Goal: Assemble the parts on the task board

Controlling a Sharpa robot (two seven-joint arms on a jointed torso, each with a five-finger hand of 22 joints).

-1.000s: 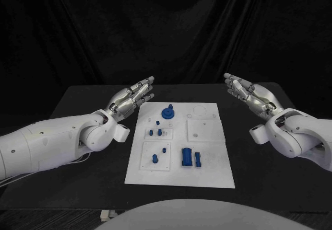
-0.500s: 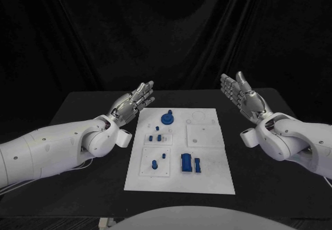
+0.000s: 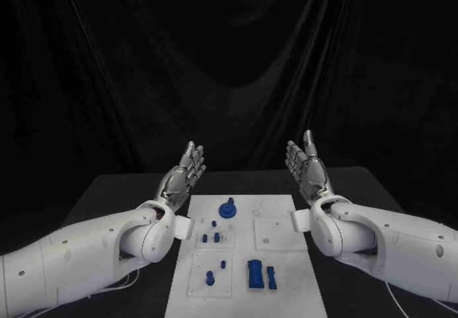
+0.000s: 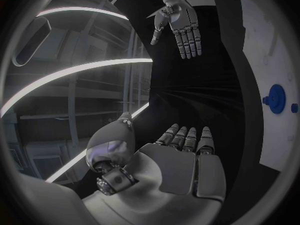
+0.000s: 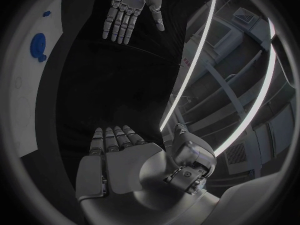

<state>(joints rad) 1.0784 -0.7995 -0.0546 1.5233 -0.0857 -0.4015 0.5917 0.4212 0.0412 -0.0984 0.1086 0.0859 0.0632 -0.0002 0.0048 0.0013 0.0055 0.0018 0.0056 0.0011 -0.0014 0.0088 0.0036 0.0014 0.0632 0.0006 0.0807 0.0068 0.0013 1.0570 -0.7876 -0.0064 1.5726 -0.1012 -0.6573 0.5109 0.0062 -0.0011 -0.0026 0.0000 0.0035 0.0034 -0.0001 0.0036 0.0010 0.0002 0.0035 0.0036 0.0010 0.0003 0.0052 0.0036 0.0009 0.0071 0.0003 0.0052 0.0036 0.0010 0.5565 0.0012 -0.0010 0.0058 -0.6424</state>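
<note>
**Both hands raised, fingers spread, over the task board**

The robot's left hand (image 3: 183, 173) and right hand (image 3: 307, 167) stood lifted above the far end of the black table (image 3: 114, 192), palms turned toward each other, fingers straight and apart, holding nothing. Between and below them lay the white task board (image 3: 291, 278), flat and square to the robot. On it a blue gear-like part (image 3: 227, 210) stood near the far edge, a few small blue pegs (image 3: 216, 236) sat in the middle plate on the board's left half, another pair of small pieces (image 3: 211, 277) lay closer in, and two tall blue blocks (image 3: 261, 274) stood side by side near the front. The plates on the board's right half looked bare. Each wrist camera caught the opposite hand (image 4: 179, 24) hanging open across the gap, with the gear and the board's edge off to one side.

Whether this pose opened or closed the work, the scene could not settle: blue parts standing in the board would suit either. Any reach from here would, in my judgement, call for a slow descent over one piece, clear of its close neighbours.
</note>
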